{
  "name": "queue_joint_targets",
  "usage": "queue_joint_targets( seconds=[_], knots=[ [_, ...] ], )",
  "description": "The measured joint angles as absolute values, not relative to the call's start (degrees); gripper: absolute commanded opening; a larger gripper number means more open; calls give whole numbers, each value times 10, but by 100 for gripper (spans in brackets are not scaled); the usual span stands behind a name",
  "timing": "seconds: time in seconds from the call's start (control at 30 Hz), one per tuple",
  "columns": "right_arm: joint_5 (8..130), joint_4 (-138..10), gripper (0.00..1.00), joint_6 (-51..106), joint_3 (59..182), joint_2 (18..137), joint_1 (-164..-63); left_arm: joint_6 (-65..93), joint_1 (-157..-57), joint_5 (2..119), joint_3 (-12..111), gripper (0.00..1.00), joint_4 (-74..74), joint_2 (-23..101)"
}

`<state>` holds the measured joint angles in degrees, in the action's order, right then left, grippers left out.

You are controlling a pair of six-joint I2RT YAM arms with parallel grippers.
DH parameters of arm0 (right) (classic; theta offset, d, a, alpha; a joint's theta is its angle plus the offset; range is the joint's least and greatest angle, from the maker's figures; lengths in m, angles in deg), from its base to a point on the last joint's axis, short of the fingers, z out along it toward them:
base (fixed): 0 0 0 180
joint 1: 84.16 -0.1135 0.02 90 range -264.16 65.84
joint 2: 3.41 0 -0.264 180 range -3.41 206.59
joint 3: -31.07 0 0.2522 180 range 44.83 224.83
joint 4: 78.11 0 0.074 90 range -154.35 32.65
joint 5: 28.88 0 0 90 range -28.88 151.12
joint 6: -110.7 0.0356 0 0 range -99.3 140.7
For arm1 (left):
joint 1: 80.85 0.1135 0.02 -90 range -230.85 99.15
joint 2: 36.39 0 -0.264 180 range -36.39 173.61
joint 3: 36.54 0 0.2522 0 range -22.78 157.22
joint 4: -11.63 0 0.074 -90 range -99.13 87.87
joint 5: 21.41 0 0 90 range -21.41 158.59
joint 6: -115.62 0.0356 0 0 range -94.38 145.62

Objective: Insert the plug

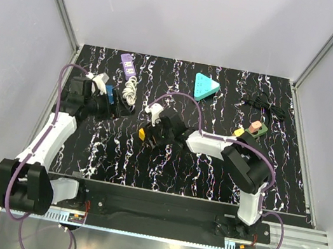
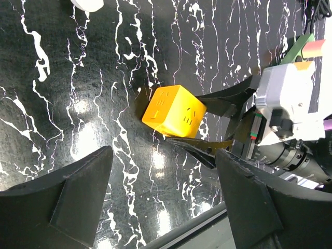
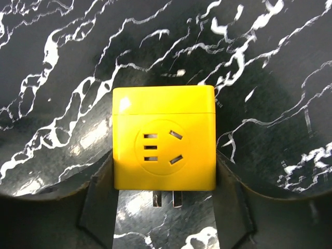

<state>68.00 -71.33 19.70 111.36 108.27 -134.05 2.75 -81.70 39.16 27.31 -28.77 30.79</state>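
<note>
Jaws of right gripper clamp yellow cube plug — left gripper spread wide.

Cube flanked by right gripper jaws, coiled cable beyond

right end effector at the yellow cube; teal triangle well behind

Nothing legible in any view: no words, brand marks, numbers or signs. On the faces of the yellow cube socket, only plain slots, without print beside them. On the purple power strip at the far side of the tabletop, any marking too small to read.
</note>
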Motion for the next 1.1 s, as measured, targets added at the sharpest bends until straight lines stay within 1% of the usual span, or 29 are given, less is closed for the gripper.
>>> queue_joint_targets(
  seconds=[0.03,0.13,0.27,0.37,0.4,0.53,0.73,0.8,0.87,0.93,1.1],
  knots=[
    [682,-710,0,196,1112,1081,-1341,33,-817,390,273,84,-289,306],
    [699,-666,0,204,1112,1058,-1340,50,-817,371,273,79,-293,297],
    [776,-583,0,239,1104,973,-1340,67,-832,334,274,78,-288,265],
    [864,-540,0,278,1087,880,-1335,83,-884,309,274,80,-269,218],
    [899,-531,0,294,1080,849,-1331,93,-905,299,274,78,-263,200],
    [1013,-506,0,361,1054,755,-1312,172,-969,245,274,78,-254,130],
    [1128,-480,0,436,1011,652,-1310,338,-994,149,253,87,-235,-34],
    [1163,-492,0,468,1001,629,-1310,384,-997,99,246,88,-230,-79],
    [1197,-532,0,512,989,608,-1310,415,-999,55,244,88,-226,-96],
    [1224,-591,0,568,977,591,-1310,440,-1000,22,244,88,-225,-96],
    [1276,-734,0,689,965,580,-1310,469,-1016,-11,246,88,-226,-76]
  ],
)
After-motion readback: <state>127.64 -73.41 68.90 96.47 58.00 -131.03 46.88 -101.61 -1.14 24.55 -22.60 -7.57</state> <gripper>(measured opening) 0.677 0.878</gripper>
